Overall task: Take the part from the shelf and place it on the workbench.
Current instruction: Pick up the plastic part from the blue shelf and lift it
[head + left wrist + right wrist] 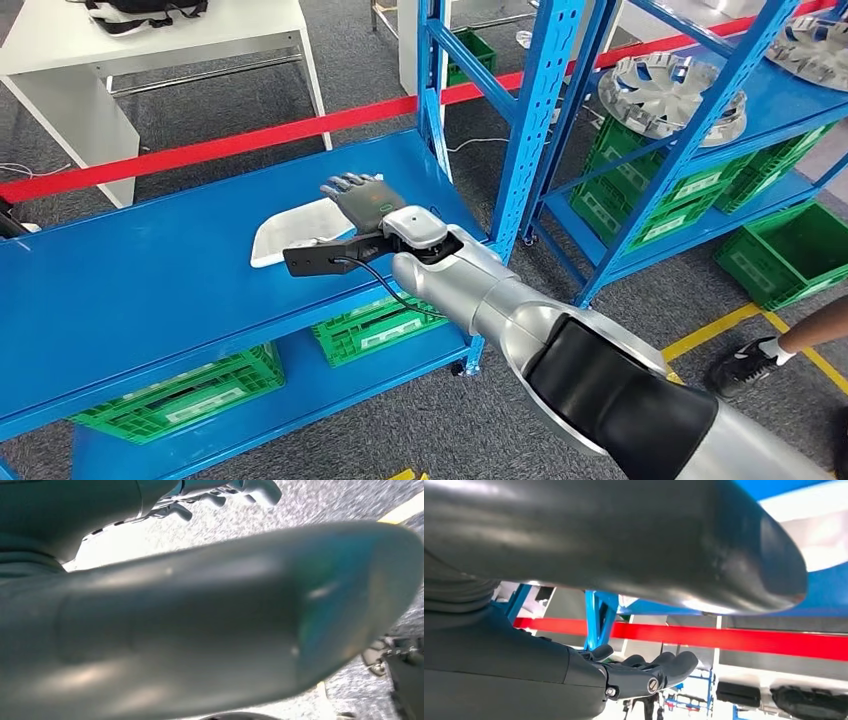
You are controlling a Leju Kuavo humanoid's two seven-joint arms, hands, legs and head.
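The part (288, 236) is a flat white piece lying on the upper deck of the blue shelf (140, 280), near its right end. My right hand (362, 203) reaches over the part's right end, palm down, with the fingers stretched past its far edge. In the right wrist view the thumb (649, 540) and the dark fingers (644, 672) stand well apart with nothing between them, and the white part (824, 530) lies beyond the thumb on the blue deck. My left hand (200, 620) hangs over the grey floor with its fingers (225, 495) loose and empty.
Blue uprights (535, 110) stand just right of my hand. Green crates (190, 390) sit on the lower deck. A second blue rack at the right holds silver discs (670, 95). Red tape (230, 148) runs behind, with a white table (110, 60) beyond. A person's shoe (745, 365) is at the right.
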